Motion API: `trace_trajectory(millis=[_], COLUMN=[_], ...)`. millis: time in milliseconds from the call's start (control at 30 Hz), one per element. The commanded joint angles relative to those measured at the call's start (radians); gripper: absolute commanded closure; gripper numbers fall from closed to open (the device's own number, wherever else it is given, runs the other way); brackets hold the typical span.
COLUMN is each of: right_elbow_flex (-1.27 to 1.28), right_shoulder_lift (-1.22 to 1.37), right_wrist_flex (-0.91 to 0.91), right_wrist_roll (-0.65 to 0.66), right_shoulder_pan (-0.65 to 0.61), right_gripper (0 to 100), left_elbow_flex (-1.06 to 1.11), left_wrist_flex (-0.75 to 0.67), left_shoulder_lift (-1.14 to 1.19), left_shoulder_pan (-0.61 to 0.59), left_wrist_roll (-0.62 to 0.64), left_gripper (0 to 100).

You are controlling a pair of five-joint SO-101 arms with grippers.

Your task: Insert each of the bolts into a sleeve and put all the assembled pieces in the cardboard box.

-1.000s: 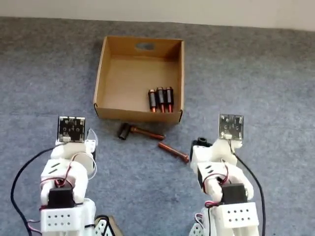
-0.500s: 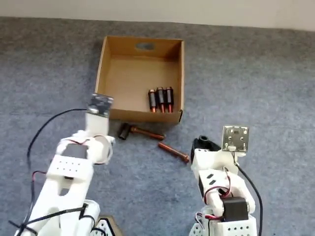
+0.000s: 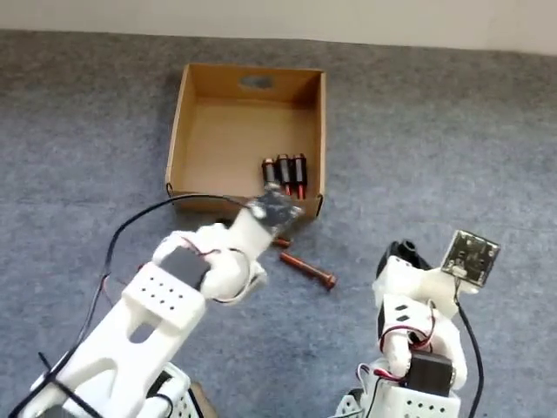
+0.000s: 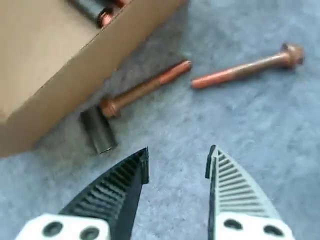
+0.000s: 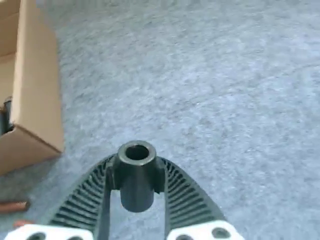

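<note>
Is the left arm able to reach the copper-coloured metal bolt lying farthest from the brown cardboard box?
Probably yes. The left gripper is open over the grey carpet, and that copper-coloured bolt lies flat ahead of it, apart from the other bolt and the brown cardboard box, with nothing in between.

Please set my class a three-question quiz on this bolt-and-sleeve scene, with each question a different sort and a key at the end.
1. True or false: the right gripper is shut on a black sleeve.
2. How many assembled pieces lie in the cardboard box? A) one B) three C) five
3. Fill the gap: the left gripper is open near two loose copper-coloured ____ lying outside the box.

Key: 1 true; 2 B; 3 bolts.
</note>
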Motion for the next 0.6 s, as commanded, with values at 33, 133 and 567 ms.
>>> trace_trajectory(millis=[33, 133, 567], right_elbow_flex=[-0.016, -0.016, -0.012], right_shoulder_lift=[-0.002, -0.002, -0.004], right_wrist_flex=[-0.033, -0.031, -0.030], right_wrist_roll=[-0.011, -0.011, -0.011], right_shoulder_pan=[0.031, 0.031, 0.025], right_gripper=[99.3, 99.3, 99.3], left_elbow_flex=[-0.259, -0.423, -1.001], left_wrist_flex=[0.147, 0.212, 0.391], left_shoulder_lift=[0.191, 0.377, 1.024], left_shoulder_pan=[0.105, 0.142, 0.217], left_wrist_roll=[-0.044, -0.044, -0.272], left_gripper=[80, 80, 80])
